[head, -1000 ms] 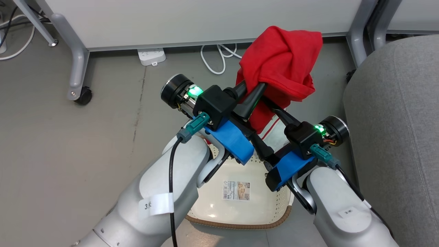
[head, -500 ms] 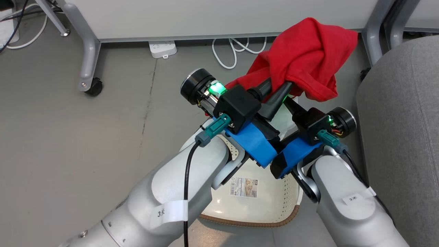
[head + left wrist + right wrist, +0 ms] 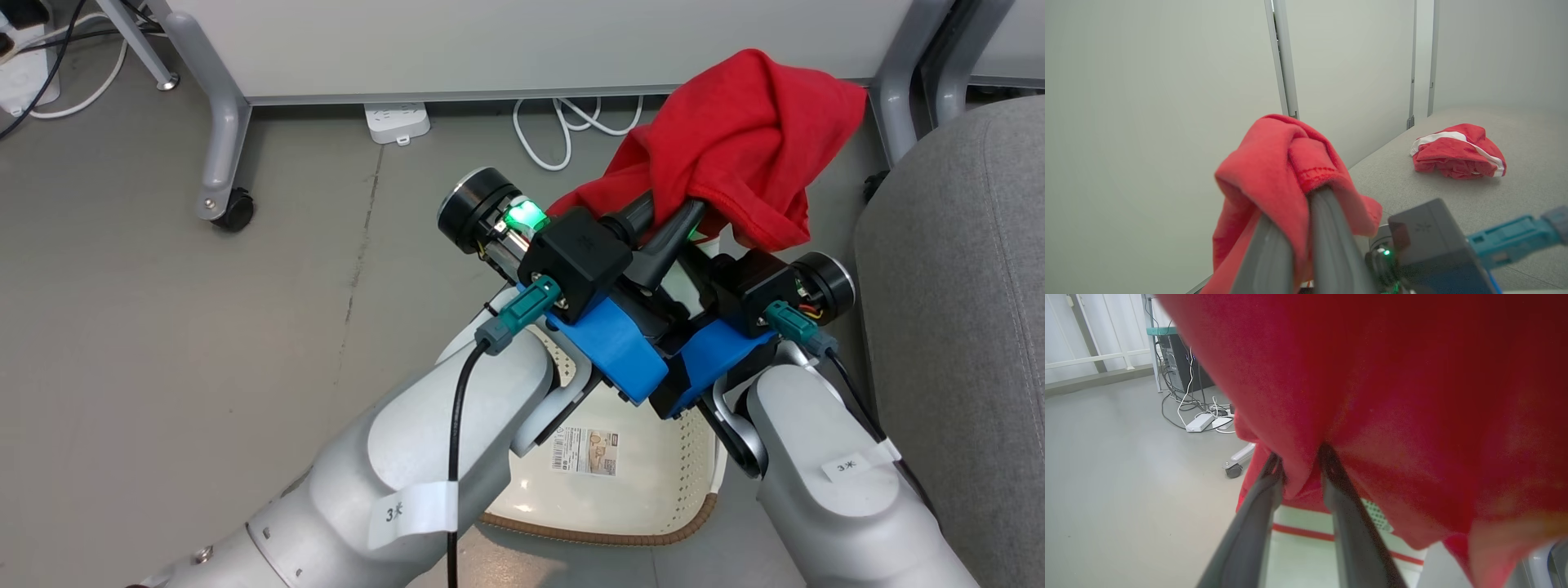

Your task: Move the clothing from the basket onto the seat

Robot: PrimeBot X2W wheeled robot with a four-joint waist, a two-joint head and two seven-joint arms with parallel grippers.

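Grey floor (image 3: 204,367) bears white cables (image 3: 581,124), with the seat (image 3: 955,327) nearby.

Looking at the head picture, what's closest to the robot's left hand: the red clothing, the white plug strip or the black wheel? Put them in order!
1. red clothing: gripped in the left hand, touching it.
2. white plug strip: on the floor, off to the left.
3. black wheel: farthest left, under the grey leg.

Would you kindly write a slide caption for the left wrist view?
Left gripper holds a red garment aloft; another striped garment lies on the grey seat.
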